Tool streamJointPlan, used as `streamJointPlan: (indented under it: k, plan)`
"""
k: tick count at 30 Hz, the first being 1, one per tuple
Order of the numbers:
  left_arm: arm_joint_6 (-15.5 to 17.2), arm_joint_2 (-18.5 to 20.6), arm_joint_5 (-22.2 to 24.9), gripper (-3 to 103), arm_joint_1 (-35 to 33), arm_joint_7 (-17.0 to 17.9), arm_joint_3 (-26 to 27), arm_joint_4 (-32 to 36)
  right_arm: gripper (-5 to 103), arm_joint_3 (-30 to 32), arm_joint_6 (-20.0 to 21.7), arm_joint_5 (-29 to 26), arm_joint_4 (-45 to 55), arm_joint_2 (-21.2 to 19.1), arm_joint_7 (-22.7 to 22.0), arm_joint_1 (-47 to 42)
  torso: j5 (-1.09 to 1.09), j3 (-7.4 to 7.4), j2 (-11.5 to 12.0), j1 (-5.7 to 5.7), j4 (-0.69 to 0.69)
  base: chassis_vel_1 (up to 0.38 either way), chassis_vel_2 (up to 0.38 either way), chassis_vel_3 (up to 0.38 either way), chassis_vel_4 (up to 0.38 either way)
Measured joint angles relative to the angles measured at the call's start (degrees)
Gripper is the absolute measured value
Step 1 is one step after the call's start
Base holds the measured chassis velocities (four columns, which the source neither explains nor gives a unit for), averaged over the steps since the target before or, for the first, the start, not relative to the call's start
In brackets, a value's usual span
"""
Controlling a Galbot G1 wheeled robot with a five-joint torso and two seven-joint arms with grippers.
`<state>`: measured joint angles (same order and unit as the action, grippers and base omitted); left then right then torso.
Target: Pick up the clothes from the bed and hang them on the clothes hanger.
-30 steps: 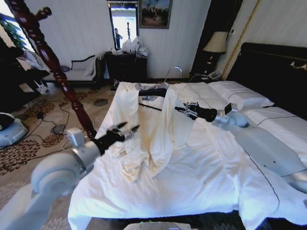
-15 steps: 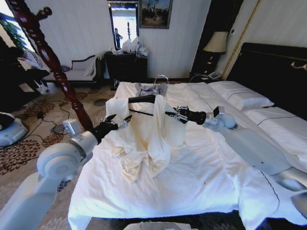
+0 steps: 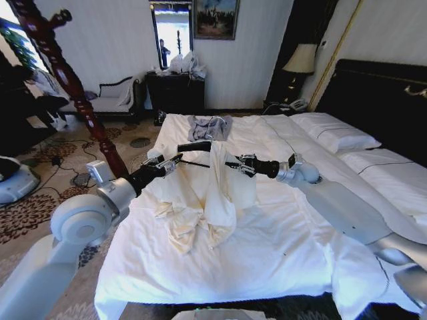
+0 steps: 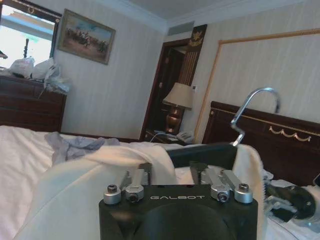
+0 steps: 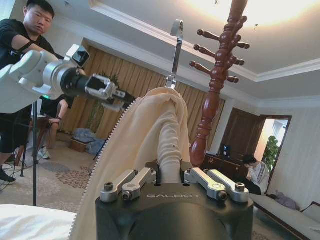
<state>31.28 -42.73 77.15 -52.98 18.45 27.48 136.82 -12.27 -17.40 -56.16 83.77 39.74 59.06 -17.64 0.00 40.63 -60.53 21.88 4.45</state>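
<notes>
My right tool [image 3: 233,164] holds the clothes hanger [image 3: 195,146] from one end above the bed [image 3: 280,247], pinching cream fabric; my left tool is closing at the other end. The clothes [image 3: 217,193] drape over the hanger, hem pooled on the duvet.

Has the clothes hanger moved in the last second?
Yes. The clothes hanger has come toward the robot's left and nearer, away from the grey garment by the bed's far edge.

clothes [image 3: 207,190]: cream | clothes hanger [image 3: 195,145]: black, silver hook | bed [image 3: 280,247]: white duvet | carpet [image 3: 40,200]: floral brown
</notes>
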Motion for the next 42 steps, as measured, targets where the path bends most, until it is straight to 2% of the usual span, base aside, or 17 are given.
streamJointPlan:
  k: [2, 3, 7, 9, 11, 16, 22, 25, 30, 31, 32, 33, 34, 35, 37, 39, 42]
  plan:
    - [0.0, 0.15, 0.21, 31, 1.05, -0.38, -0.5, 0.01, 19, -0.22, -0.08, 0.36, -0.13, 0.48, 0.02, -0.26, 0.01, 0.0, 0.0, 0.0, 0.0, 0.0, 0.0, 0.0, 0.0]
    - [0.0, 0.15, 0.21, 31, 1.05, -0.38, -0.5, 0.01, 19, -0.22, -0.08, 0.36, -0.13, 0.48, 0.02, -0.26, 0.01, 0.0, 0.0, 0.0, 0.0, 0.0, 0.0, 0.0, 0.0]
    - [-0.22, -0.06, 0.24, 10, 4.84, -1.52, -3.17, -2.36, 19, -1.0, -0.17, 0.93, -0.13, 1.93, 0.04, -0.31, 0.0, 0.0, 0.0, 0.0, 0.0, 0.0, 0.0, 0.0, 0.0]
    - [-0.22, -0.22, 0.22, 10, 6.23, -1.73, -4.15, -3.31, 19, -1.27, -0.21, 1.03, -0.13, 2.41, 0.05, -0.17, 0.0, 0.0, 0.0, 0.0, 0.0, 0.0, 0.0, 0.0, 0.0]
    - [-0.23, -0.47, 0.34, 2, 8.39, -2.04, -5.97, -4.42, 19, -1.58, -0.28, 1.07, -0.13, 3.05, 0.06, 0.11, 0.0, 0.0, 0.0, 0.0, -0.01, 0.0, 0.0, 0.0, 0.0]
    - [-0.27, -2.06, 1.44, 0, 15.14, -2.52, -12.83, -6.58, 19, -1.86, -0.58, 1.33, -0.01, 3.62, 0.31, 0.58, 0.0, 0.0, 0.0, 0.0, 0.01, 0.0, 0.0, 0.0, 0.0]
    - [-0.63, -3.45, 1.89, 0, 17.52, -3.42, -17.84, -6.54, 19, -1.57, -0.97, 1.41, 0.12, 3.02, 0.44, 0.28, 0.01, 0.0, -0.01, 0.01, 0.01, 0.0, 0.0, 0.0, 0.0]
    - [-0.58, -3.39, 1.44, 0, 17.09, -4.04, -18.59, -5.91, 18, -1.46, -1.02, 1.44, 0.13, 2.79, 0.52, 0.18, 0.01, 0.0, -0.01, 0.0, 0.01, 0.0, 0.0, 0.0, 0.0]
    - [0.6, -1.85, -0.16, 0, 13.94, -4.61, -17.98, -3.45, 18, -1.14, -1.28, 1.14, 0.01, 2.31, 0.65, 0.13, 0.01, -0.01, -0.01, 0.0, 0.0, 0.0, 0.0, 0.0, 0.0]
    - [2.24, -0.87, -0.37, 0, 12.11, -5.14, -17.62, -2.56, 18, -0.67, -1.44, -0.1, 0.03, 2.29, 0.26, 0.52, 0.03, 0.0, -0.01, -0.01, 0.0, 0.0, 0.0, 0.0, 0.0]
    - [2.16, -0.36, -0.9, -1, 11.24, -5.14, -16.72, -2.07, 17, -0.63, -1.43, -0.3, -0.02, 2.18, 0.12, 0.72, -0.07, -0.01, -0.01, 0.01, -0.04, 0.0, 0.0, 0.0, 0.0]
    - [2.33, 0.11, -1.28, 4, 10.41, -5.14, -16.08, -1.64, 17, -0.62, -1.43, -0.42, -0.02, 2.11, 0.13, 0.89, 0.0, -0.02, -0.02, 0.0, 0.03, 0.0, 0.0, 0.0, 0.0]
    - [2.33, 0.11, -1.28, 4, 10.41, -5.14, -16.08, -1.64, 17, -0.62, -1.43, -0.42, -0.02, 2.11, 0.13, 0.89, 0.0, -0.02, -0.02, 0.0, 0.03, 0.0, 0.0, 0.0, 0.0]
    - [2.43, 0.37, -1.47, 10, 9.75, -5.08, -15.78, -1.48, 17, -0.62, -1.43, -0.45, -0.03, 2.06, 0.13, 1.05, 0.03, -0.01, -0.01, -0.01, -0.04, 0.0, 0.0, 0.0, 0.0]
    - [2.35, 0.96, -2.48, 20, 8.15, -4.74, -14.47, -1.14, 17, -0.63, -1.41, -0.59, -0.02, 1.97, 0.13, 1.45, -0.01, -0.01, -0.02, -0.01, 0.01, 0.0, 0.0, 0.0, 0.0]
    - [2.31, 1.15, -2.86, 20, 7.51, -4.65, -13.95, -0.91, 17, -0.67, -1.39, -0.75, 0.03, 1.95, 0.15, 1.55, 0.01, 0.0, -0.01, 0.0, 0.0, 0.0, 0.0, 0.0, 0.0]
    - [3.52, 2.18, -3.1, 36, 5.02, -4.13, -12.37, 0.9, 17, -0.74, -1.31, -1.73, 0.07, 1.57, 0.26, 1.78, 0.0, -0.01, -0.01, 0.0, 0.0, 0.0, 0.0, 0.0, 0.0]
